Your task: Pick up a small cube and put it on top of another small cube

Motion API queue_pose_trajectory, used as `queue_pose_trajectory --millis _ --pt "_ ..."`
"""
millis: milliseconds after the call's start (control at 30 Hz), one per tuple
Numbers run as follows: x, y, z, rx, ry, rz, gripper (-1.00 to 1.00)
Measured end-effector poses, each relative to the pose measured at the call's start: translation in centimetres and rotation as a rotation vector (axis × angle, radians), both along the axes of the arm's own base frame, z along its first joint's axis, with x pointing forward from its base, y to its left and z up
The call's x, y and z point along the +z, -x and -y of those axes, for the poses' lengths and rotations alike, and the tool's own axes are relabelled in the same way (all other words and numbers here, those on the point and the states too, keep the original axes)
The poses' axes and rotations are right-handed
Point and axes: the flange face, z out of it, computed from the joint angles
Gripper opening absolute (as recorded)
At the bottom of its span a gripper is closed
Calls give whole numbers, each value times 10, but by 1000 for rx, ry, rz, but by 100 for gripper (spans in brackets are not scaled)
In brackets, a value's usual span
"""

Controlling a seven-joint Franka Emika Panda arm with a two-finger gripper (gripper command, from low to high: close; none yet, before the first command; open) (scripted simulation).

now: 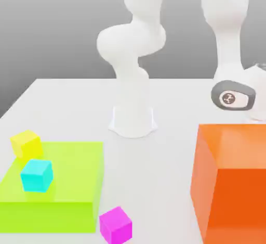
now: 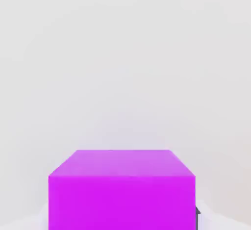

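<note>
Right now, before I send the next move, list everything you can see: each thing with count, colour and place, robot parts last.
violet cube: one, violet-purple, close up in the hand view on the white surface, a dark finger at its side.
magenta cube: one, pinkish magenta, on the table to the right of the green slab.
cyan cube: one, cyan, on top of the green slab.
yellow cube: one, yellow, at the slab's far corner on the exterior view's left.
green slab: one, lime green, flat on the table.
orange block: one, orange, huge, exterior view's right.
table: one, white.
arm: one, white, base at table centre, reaching down behind the orange block.
</note>
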Motion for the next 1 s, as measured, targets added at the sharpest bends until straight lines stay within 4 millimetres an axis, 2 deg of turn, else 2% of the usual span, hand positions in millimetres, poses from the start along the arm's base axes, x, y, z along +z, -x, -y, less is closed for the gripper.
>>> queue_pose_trajectory --millis 167,267,433,500,567,633,667,767,800,833,900,1000 --pt "49 -1 -2 -8 1 -3 -100" --pt "68 -7 -28 -77 0 -48 -100" --pt "101 -10 -82 -201 -15 -175 -100" --pt "125 -36 -82 -247 -12 -178 -100" --pt "156 -80 -62 -303 1 -142 -100" --pt "190 -132 -22 -390 23 -96 -100" --pt "205 -150 -4 -412 38 -68 -100" --pt "223 -144 1 -329 61 -20 -100" --pt "226 -146 10 -324 65 -13 -100" --pt "229 -164 37 -365 69 -7 -100" --pt "235 -203 109 -473 78 6 -100" --pt "246 -232 202 -557 98 29 -100"
